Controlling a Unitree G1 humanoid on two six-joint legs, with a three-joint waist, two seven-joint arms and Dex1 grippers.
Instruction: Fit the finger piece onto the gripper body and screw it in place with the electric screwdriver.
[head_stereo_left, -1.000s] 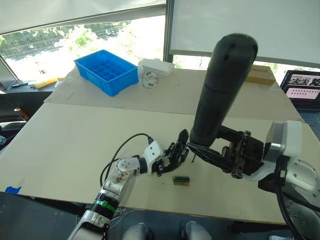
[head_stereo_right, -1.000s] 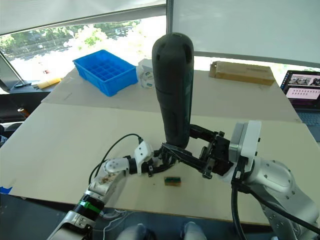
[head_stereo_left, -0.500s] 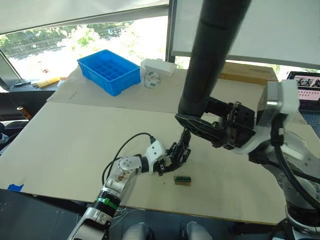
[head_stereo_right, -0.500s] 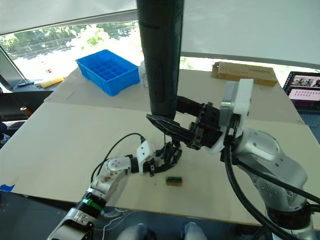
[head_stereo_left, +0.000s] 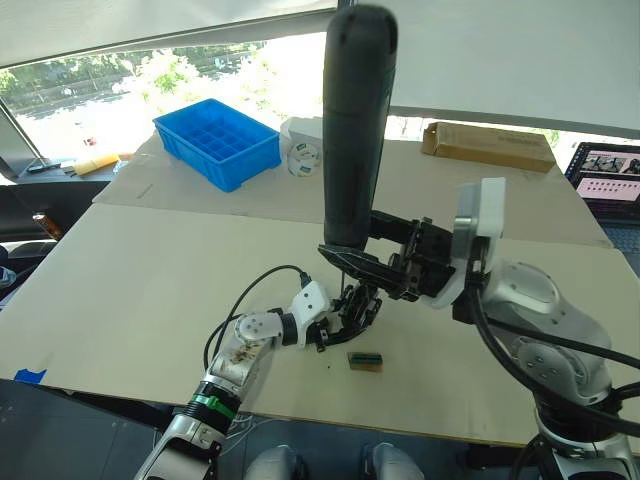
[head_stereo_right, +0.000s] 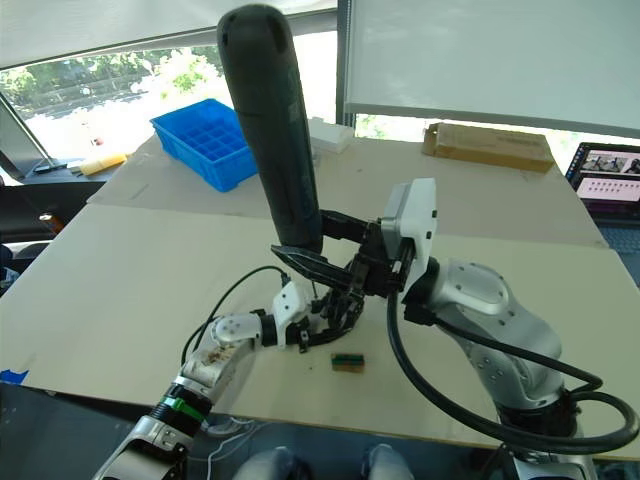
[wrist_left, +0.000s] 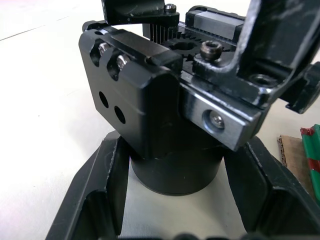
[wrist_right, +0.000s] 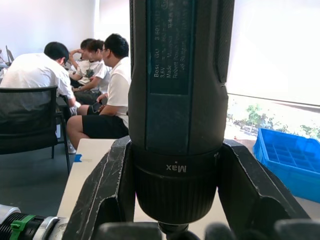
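We are at the screwing step: our right gripper (head_stereo_left: 350, 262) holds the screwdriver (head_stereo_left: 356, 130) tight and upright, its tip right above the gripper body (wrist_left: 165, 125). Our left gripper (head_stereo_left: 350, 315) hugs that body's round base and keeps it on the table (head_stereo_left: 130, 290). We cannot pick out the finger piece for sure. Next we think the bit must find a screw head. The blue bin (head_stereo_left: 217, 142) far back looks empty
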